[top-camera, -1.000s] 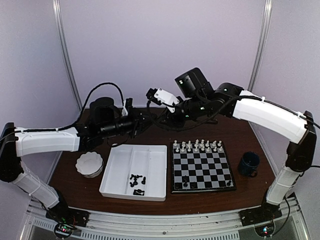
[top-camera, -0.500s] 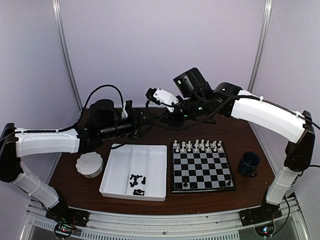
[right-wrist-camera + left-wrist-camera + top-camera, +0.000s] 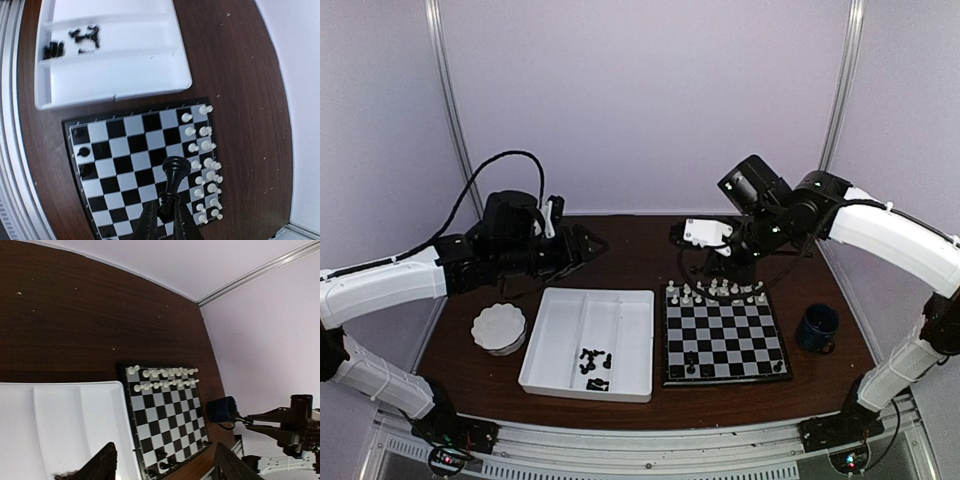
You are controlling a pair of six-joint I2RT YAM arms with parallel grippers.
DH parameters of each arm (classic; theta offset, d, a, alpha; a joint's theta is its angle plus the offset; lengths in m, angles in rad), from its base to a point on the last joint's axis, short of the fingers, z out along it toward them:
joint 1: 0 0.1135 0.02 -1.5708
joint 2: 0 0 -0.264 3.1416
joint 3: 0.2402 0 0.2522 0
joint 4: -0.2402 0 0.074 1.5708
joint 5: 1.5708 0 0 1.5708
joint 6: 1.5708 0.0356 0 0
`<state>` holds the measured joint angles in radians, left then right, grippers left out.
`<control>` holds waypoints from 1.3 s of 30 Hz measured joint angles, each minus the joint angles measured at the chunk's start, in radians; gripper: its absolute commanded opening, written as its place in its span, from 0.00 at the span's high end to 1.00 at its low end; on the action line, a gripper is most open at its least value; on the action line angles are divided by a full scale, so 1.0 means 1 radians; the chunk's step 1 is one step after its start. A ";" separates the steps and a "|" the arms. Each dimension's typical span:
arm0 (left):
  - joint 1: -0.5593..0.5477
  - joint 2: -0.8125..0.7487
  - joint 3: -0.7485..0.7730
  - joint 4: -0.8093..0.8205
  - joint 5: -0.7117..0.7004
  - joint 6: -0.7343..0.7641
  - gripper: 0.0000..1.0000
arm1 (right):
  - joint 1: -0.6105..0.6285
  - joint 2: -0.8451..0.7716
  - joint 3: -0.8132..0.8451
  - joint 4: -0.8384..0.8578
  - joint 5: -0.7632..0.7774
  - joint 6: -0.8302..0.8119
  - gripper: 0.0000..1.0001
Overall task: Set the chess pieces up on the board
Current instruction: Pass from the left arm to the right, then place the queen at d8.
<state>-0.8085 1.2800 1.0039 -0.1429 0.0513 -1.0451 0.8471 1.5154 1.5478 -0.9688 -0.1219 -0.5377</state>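
right gripper (image 3: 164,216) is pinching a black chess piece (image 3: 173,176) above the board (image 3: 131,150), left gripper (image 3: 162,467) has its fingers spread wide.

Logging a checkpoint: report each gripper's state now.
Left gripper: open, holding nothing.
Right gripper: shut on a black chess piece.

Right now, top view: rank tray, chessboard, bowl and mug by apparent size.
1. white divided tray
2. chessboard, slightly smaller
3. scalloped bowl
4. blue mug, nearly the bowl's size, so that pair is unsure
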 measured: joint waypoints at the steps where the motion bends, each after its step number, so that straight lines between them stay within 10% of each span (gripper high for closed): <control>1: 0.003 -0.001 0.001 -0.035 -0.016 0.028 0.33 | 0.000 -0.020 -0.025 -0.035 0.001 -0.023 0.98; 15: 0.011 -0.016 0.022 -0.249 -0.127 0.185 0.33 | 0.003 0.106 -0.165 -0.484 -0.044 -0.269 0.97; 39: 0.011 -0.027 0.022 -0.276 -0.130 0.185 0.33 | 0.028 0.336 -0.128 -0.514 -0.083 -0.236 0.96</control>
<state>-0.7975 1.2533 1.0260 -0.4187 -0.0788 -0.8604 0.8749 1.8519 1.4197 -1.4826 -0.2050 -0.7734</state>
